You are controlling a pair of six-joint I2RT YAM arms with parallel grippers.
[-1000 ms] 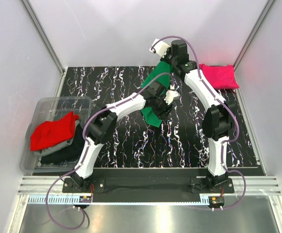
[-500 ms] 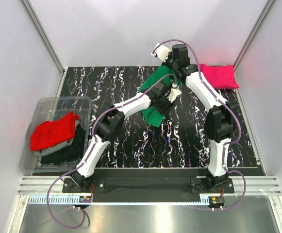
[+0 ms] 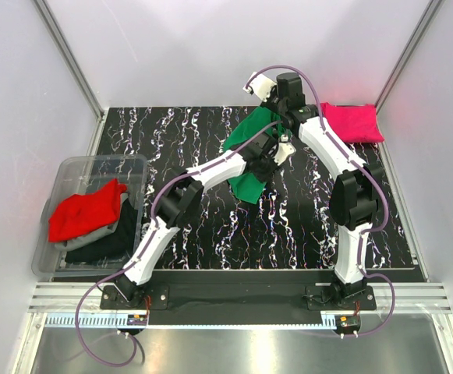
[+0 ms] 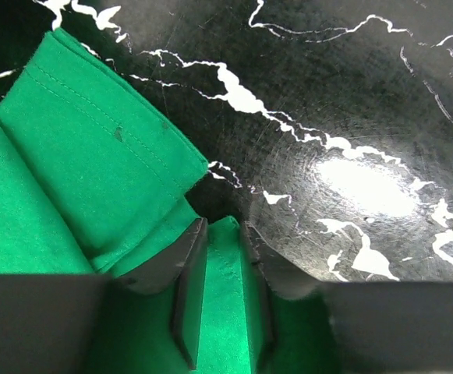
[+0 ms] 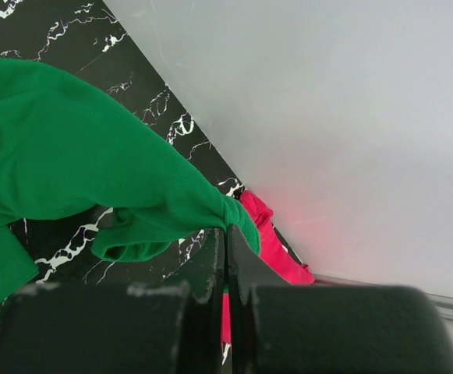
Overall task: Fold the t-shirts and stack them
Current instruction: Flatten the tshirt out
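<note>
The bright green t-shirt (image 3: 249, 185) hangs over the middle back of the marbled table, held up at its top. My right gripper (image 3: 277, 116) is shut on a bunched corner of the green t-shirt (image 5: 70, 140), the jaws (image 5: 226, 230) pinched tight. My left gripper (image 3: 279, 151) sits just below it, and its jaws (image 4: 222, 227) are closing onto a hemmed fold of the green t-shirt (image 4: 93, 148) that fills the gap between them. A folded magenta-pink t-shirt (image 3: 352, 122) lies at the back right corner.
A clear plastic bin (image 3: 93, 162) stands off the table's left edge with a red t-shirt (image 3: 86, 210) on top of darker black cloth (image 3: 105, 245). White walls close in behind and at both sides. The magenta-pink t-shirt (image 5: 269, 241) lies to the right of my right gripper.
My left gripper has moved back and to the right along the green t-shirt and narrowed from half open onto a fold of it. The right gripper has kept its hold, shifting slightly.
</note>
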